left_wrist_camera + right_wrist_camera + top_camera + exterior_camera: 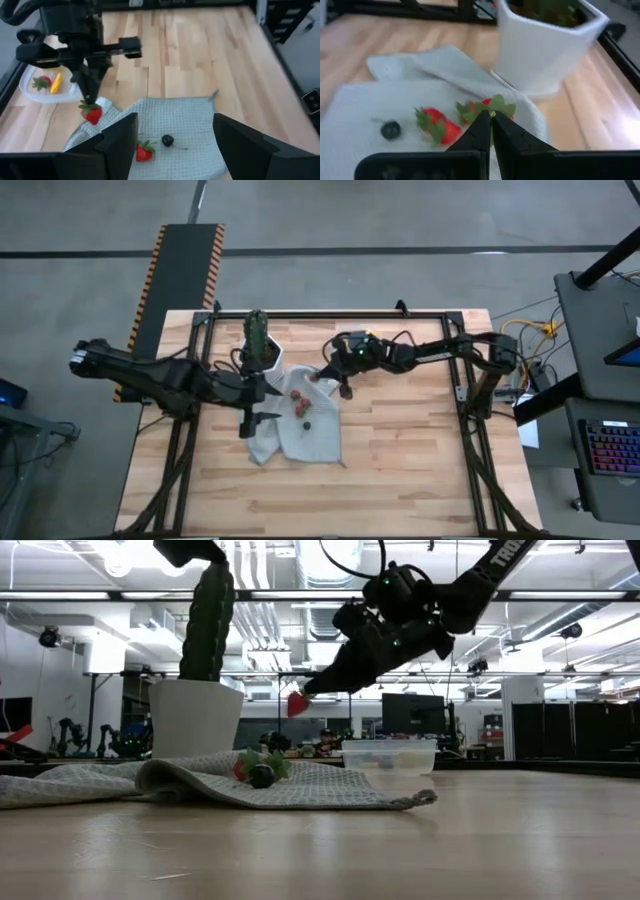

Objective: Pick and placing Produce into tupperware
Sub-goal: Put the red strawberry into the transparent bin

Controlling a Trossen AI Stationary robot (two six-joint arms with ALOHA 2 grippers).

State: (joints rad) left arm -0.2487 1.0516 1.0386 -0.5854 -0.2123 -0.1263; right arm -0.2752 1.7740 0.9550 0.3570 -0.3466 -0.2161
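Pinching a red strawberry (92,114) by its green leaves, the right gripper (89,100) hangs in the air above the grey cloth's (305,435) edge, between the cloth and the clear tupperware (45,90). That container sits on the wooden table (400,470) just beside the cloth and already holds a strawberry and a yellow-orange piece (56,83). On the cloth lie other strawberries (144,151) and a dark berry (167,140). Over the cloth's opposite side, near the white pot (195,717) with its cactus, the left gripper (250,417) waits with fingers spread.
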